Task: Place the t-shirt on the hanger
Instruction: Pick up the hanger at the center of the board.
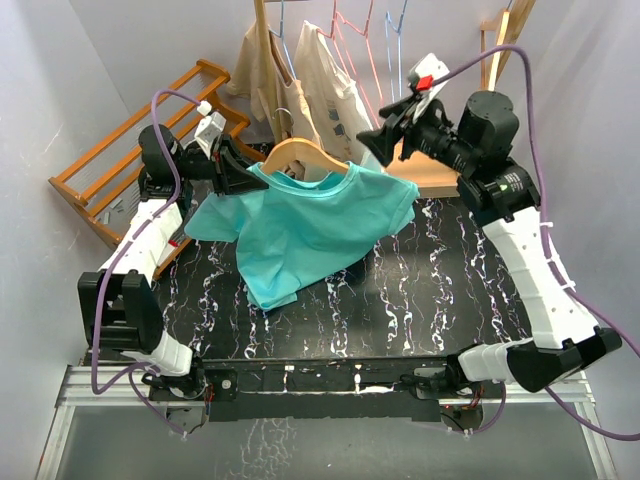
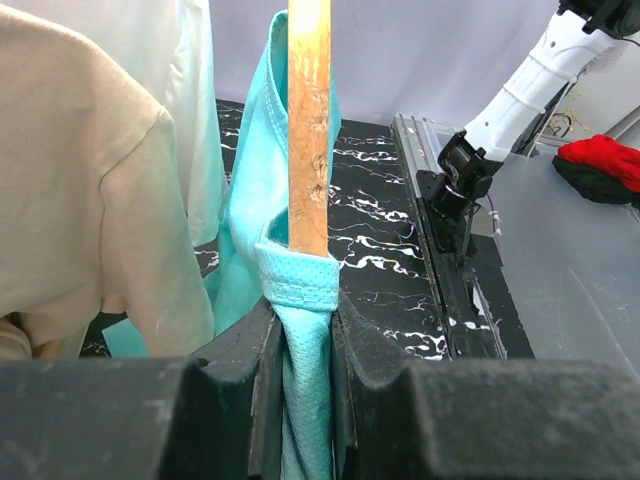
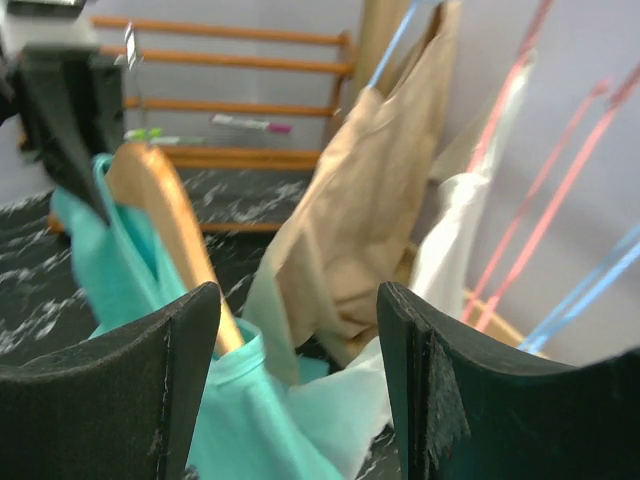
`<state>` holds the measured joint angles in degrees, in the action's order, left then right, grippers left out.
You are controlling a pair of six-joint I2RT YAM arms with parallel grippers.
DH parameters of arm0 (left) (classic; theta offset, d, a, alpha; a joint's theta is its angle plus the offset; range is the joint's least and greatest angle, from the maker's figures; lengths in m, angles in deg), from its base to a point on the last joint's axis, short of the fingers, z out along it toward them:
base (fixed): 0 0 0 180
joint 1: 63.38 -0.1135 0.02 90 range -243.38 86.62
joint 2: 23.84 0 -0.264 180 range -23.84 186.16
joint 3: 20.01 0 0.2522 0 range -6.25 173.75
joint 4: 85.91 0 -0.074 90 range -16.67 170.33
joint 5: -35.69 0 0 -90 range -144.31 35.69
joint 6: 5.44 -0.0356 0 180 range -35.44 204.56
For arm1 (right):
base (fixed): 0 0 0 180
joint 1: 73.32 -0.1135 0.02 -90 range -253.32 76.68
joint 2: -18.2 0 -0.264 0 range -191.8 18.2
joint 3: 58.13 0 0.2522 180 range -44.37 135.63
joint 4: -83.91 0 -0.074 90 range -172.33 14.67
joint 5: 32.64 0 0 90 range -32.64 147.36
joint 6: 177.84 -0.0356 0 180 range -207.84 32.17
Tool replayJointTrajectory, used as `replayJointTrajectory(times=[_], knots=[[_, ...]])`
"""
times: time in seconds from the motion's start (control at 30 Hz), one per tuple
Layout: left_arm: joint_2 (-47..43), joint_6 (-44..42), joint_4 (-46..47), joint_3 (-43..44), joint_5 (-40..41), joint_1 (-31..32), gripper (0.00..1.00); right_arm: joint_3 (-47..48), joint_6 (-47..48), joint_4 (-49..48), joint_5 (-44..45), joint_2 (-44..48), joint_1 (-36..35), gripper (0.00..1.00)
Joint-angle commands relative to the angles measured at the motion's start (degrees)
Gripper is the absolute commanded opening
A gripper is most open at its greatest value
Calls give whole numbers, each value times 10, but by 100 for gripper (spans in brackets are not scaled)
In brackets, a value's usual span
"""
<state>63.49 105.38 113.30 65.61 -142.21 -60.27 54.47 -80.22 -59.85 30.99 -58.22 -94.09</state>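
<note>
Aloft above the surface [image 1: 430,275], the hanger [image 1: 300,152] runs nine-to-three with the t-shirt [image 1: 310,225] draped on it. The left fingers [image 1: 232,168] clamp collar and wood together, while the right fingers [image 1: 372,143], spread apart, sit nearer its three-o'clock end.

I can read no text, number or brand anywhere from here. The nearest candidate is the small grey print on the cream cloth shirt [image 1: 335,90] hanging at the back, and from the top camera it is too small and blurred for me to make out a single letter. The pink-and-white marker pen [image 3: 250,124] lying on the orange wooden rack [image 3: 230,65] is too soft in my right wrist view to show any lettering. The teal short-sleeved cloth t-shirt [image 2: 250,200] and the light-brown wooden hanger [image 2: 309,120] show me plain, unmarked surfaces up close.
</note>
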Motion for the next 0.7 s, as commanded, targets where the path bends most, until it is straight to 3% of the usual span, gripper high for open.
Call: replayJointTrajectory(times=[0.0,0.33,0.47,0.67], knots=[[5,105,135,17,-4,0,0,-56,25,26,-74,22,-1,66],[-9,4,22,25,-7,9,0,-105,123,94,-51,26,0,66],[-26,45,89,-9,-41,10,0,-101,151,121,-83,12,0,66],[-20,208,295,-45,-73,11,0,-108,181,155,-129,-4,0,66]])
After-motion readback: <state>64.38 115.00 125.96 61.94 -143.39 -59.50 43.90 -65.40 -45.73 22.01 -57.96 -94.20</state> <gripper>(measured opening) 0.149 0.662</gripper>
